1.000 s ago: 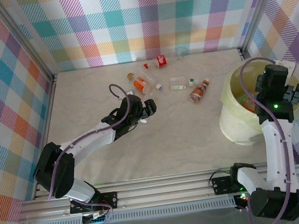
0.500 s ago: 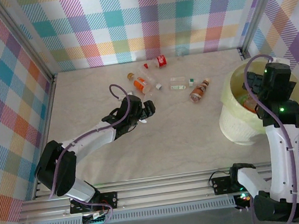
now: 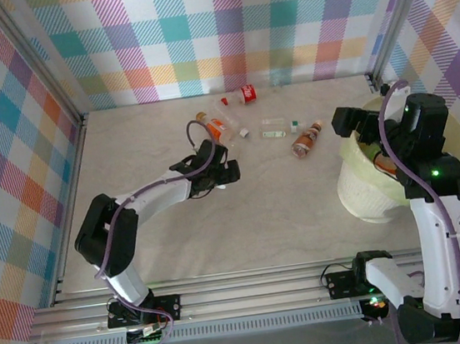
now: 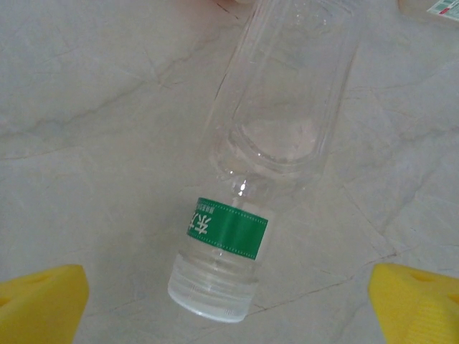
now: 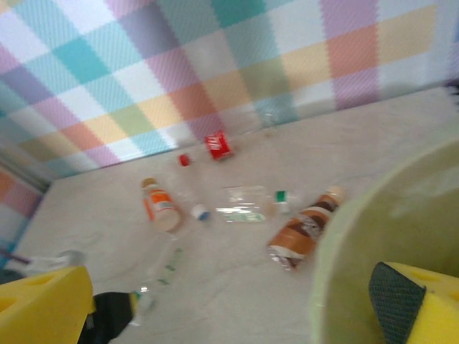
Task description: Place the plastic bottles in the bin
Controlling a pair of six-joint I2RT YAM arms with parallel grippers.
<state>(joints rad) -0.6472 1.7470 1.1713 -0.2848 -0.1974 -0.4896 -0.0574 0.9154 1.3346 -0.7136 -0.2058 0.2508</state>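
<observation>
Checked walls are enclosing a pale marbled table (image 3: 285,207), where the bin (image 3: 356,186) is standing at the right, holding something orange (image 3: 385,164) half hidden by the arm. Several bottles (image 3: 307,139) are lying loose left of the bin. Farther left, the left gripper (image 4: 229,304) is spreading wide over a clear green-labelled bottle (image 4: 251,179). The right gripper (image 3: 352,123), gaping and empty, is now hanging at the bin's left rim, having swung off its middle.

Green-labelled bottle (image 4: 276,136) cut off at top edge of left wrist view, yellow fingertips (image 4: 39,304) cropped at lower corners, right wrist view blurred, labels (image 5: 161,206) unreadable, bin (image 5: 344,244) cropped at right and bottom edges
</observation>
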